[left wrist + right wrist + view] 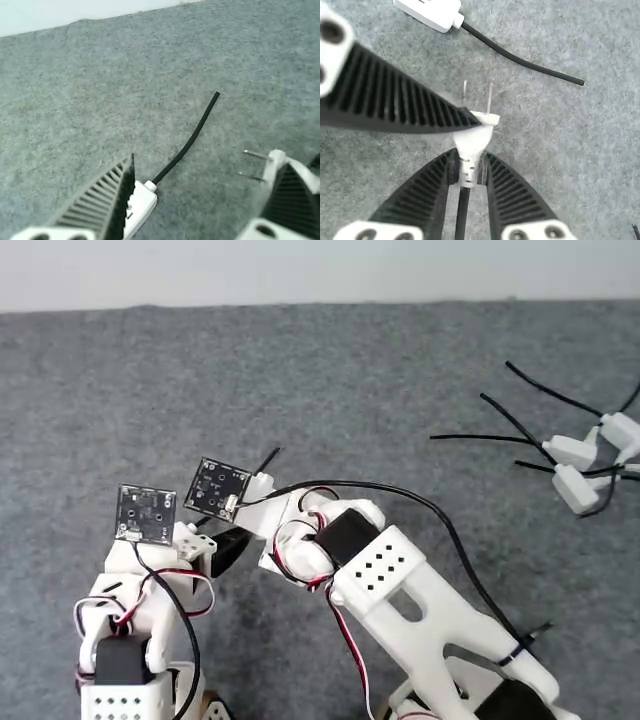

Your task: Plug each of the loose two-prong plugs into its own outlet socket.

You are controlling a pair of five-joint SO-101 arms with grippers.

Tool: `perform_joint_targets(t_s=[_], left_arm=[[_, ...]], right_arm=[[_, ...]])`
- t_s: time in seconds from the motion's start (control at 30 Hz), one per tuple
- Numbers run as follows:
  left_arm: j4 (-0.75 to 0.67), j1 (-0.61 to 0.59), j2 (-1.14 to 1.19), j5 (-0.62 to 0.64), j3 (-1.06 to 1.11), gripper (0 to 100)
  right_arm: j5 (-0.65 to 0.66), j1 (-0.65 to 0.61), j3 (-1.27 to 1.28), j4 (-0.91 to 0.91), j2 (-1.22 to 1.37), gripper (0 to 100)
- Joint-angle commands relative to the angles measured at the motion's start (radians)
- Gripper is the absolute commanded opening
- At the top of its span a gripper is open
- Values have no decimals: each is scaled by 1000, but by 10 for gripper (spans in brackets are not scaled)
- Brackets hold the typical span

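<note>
Right gripper (pixel 469 157) pinches the white two-prong plug (pixel 476 132) by its neck, prongs pointing away; left gripper (pixel 207 164) spread.

Right jaws pinch white plug (pixel 472 137), prongs twd socket (pixel 426 11) w/ black cord (pixel 520 60).

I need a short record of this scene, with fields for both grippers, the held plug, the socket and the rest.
left gripper: open, one finger beside the socket
right gripper: shut on the plug
plug: two prongs bare, not in socket
socket: lies on grey mat, black cable attached
rest: white pieces with black cables, apart from both arms
</note>
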Motion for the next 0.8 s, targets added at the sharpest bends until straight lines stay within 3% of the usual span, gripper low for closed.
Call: perform_joint_targets(t_s=[0.0, 0.57, 0.77], left_arm=[[-48, 3, -3, -15, 15, 408], [-132, 2, -9, -15, 90, 408], [-187, -109, -3, -9, 90, 408]], right_arm=[[8, -8, -3, 16, -107, 9], [-20, -13, 38, 39, -234, 9], [-20, -13, 38, 39, -234, 9]])
